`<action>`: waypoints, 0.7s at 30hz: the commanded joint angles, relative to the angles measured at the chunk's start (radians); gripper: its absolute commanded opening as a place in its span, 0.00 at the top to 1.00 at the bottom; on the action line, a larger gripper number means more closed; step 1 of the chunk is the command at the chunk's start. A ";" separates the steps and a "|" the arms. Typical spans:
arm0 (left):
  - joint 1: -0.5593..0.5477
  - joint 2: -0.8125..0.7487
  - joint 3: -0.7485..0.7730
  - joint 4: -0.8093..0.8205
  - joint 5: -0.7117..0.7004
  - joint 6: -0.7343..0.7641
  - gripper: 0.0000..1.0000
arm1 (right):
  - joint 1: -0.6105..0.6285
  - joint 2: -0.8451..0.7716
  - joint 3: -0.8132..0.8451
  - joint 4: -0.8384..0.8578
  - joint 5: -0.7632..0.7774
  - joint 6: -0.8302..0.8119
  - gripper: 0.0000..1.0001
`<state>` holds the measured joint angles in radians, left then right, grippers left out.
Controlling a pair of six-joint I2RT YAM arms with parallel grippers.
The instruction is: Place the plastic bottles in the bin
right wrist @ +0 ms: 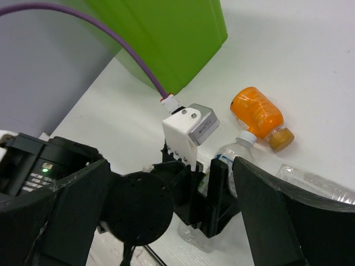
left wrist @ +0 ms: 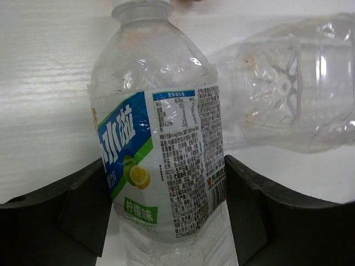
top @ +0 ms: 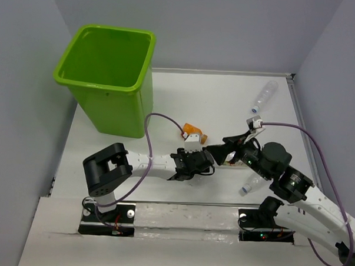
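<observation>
Labelled bottle (left wrist: 161,155) flat on table (left wrist: 44,83), cap pointing away from left wrist, long axis running straight out through left gripper (left wrist: 166,169). Fingers (left wrist: 83,210) touching both sides at the label, apparently clamped on it. Left arm stretched low toward table's middle; bin (top: 106,77) well apart, far back on the left. Right gripper (right wrist: 172,172) just beside, spread wide, holding nothing.

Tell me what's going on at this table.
The left gripper has its fingers against both sides of a labelled bottle lying on the table, not yet lifted. The right gripper hangs open close beside it, holding nothing. An orange bottle and a far clear bottle lie loose. No bottle shows inside the bin.
</observation>
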<state>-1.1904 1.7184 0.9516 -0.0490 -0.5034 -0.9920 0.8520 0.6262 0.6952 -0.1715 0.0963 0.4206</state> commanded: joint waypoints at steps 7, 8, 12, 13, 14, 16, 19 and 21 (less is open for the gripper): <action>-0.121 -0.405 0.068 -0.290 -0.250 0.016 0.49 | 0.004 0.056 0.041 -0.043 0.125 -0.135 0.10; -0.121 -0.440 0.082 -0.354 -0.268 0.018 0.49 | 0.004 0.073 0.067 -0.049 0.125 -0.164 0.12; -0.121 -0.614 0.170 -0.446 -0.378 0.058 0.49 | 0.004 0.133 0.165 -0.060 0.227 -0.262 0.15; -0.120 -0.673 0.197 -0.448 -0.417 0.102 0.49 | 0.004 0.157 0.191 -0.060 0.241 -0.285 0.16; -0.117 -0.700 0.206 -0.425 -0.443 0.131 0.49 | 0.004 0.185 0.204 -0.060 0.237 -0.293 0.17; -0.097 -0.753 0.237 -0.384 -0.504 0.212 0.50 | -0.005 0.275 0.224 -0.060 0.230 -0.309 0.17; -0.005 -0.853 0.294 -0.260 -0.508 0.401 0.53 | -0.051 0.398 0.253 -0.056 0.127 -0.350 0.16; 0.094 -0.858 0.332 -0.140 -0.462 0.560 0.53 | -0.080 0.464 0.274 -0.046 0.006 -0.373 0.12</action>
<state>-1.2366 0.8925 1.1984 -0.3840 -0.8974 -0.7357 0.8288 0.9577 0.9241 -0.2283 0.2626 0.1398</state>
